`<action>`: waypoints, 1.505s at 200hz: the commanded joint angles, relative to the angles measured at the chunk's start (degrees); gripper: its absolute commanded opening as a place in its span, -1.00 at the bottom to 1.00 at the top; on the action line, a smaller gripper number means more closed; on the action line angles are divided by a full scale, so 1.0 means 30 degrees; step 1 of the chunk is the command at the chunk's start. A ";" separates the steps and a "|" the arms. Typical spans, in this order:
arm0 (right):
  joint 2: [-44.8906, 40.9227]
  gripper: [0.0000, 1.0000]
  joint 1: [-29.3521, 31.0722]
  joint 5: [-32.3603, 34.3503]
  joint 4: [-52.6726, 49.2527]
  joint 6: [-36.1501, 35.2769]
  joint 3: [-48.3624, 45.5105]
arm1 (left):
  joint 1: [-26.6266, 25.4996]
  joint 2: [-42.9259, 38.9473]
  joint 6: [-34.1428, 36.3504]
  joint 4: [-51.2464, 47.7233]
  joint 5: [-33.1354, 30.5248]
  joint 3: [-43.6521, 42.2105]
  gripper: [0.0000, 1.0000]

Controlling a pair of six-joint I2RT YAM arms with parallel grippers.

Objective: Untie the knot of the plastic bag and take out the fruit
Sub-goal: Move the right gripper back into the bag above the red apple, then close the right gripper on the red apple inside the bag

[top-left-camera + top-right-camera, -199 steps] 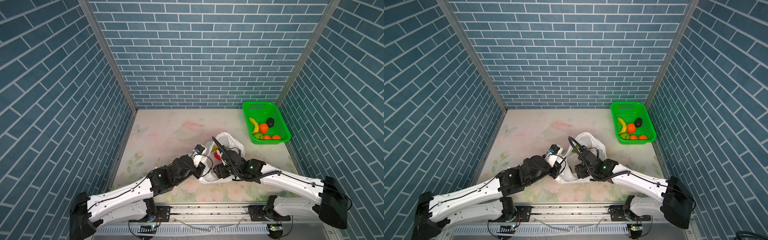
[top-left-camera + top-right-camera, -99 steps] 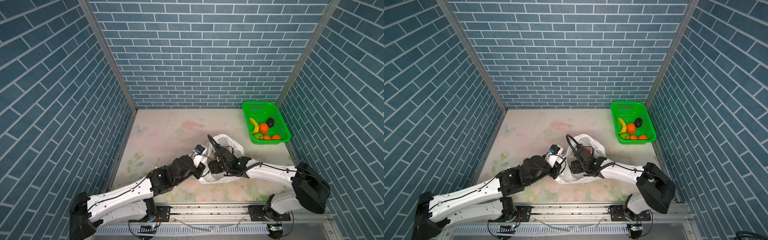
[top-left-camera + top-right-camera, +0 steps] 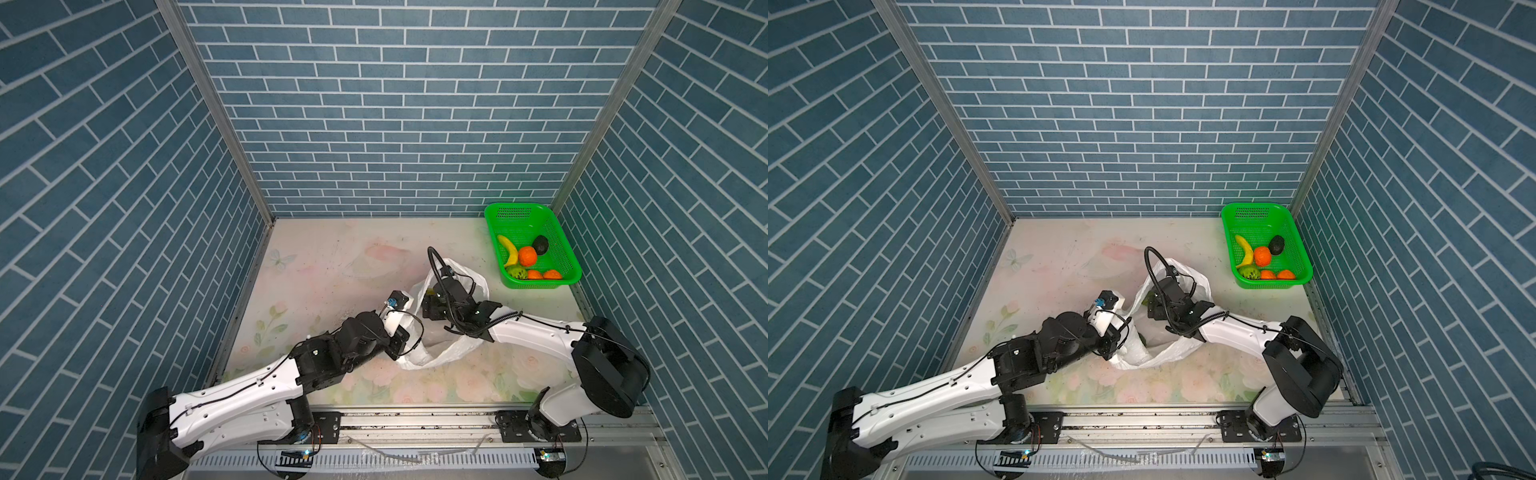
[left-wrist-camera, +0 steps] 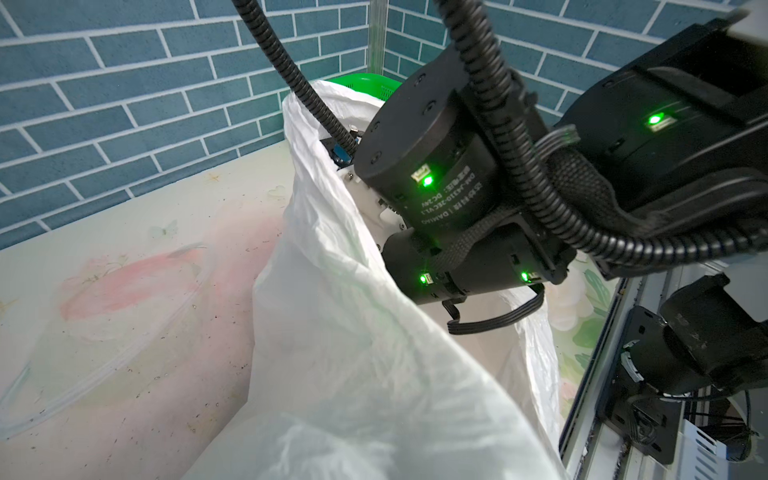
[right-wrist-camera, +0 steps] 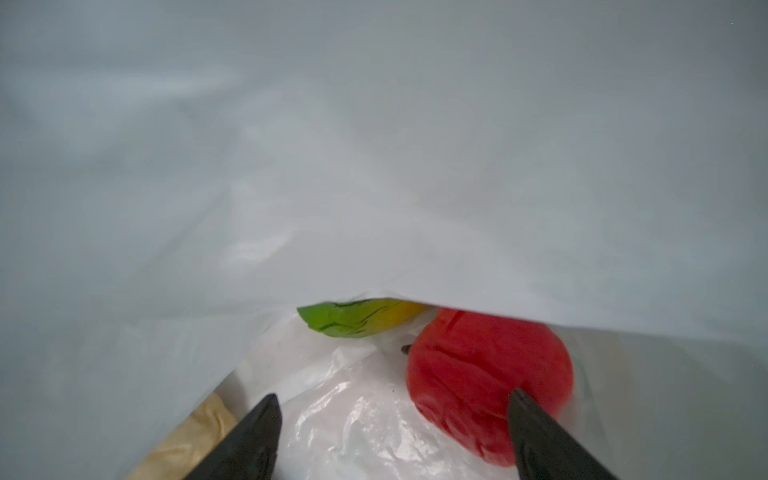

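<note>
blue brick walls enclose the floral table, where the plastic bag lies open-mouthed, no knot showing. left tool, pinched together, seems to hold the bag's rim. right tool is inside the bag, fingers apart, one against the red fruit. closing off-centre could snag loose film or push the fruit deeper under the sagging fold.

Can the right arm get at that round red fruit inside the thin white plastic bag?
Probably yes: the right gripper is open inside the white plastic bag, the round red fruit just ahead; only a bag fold overhangs it.
</note>
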 commanded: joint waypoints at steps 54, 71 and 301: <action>0.1416 0.77 -0.0340 0.1929 -0.0359 0.1005 0.0686 | -0.0189 0.0477 0.0177 0.0317 0.0837 -0.0152 -1.00; 0.2017 0.77 -0.0556 0.1901 -0.0228 0.1062 0.0865 | -0.0224 0.0665 0.0135 0.0537 0.0894 -0.0151 -1.00; -0.0570 0.04 0.0780 -0.2639 -0.0912 0.1122 0.0123 | -0.0340 0.0997 0.0114 0.1054 0.0304 -0.0620 -1.00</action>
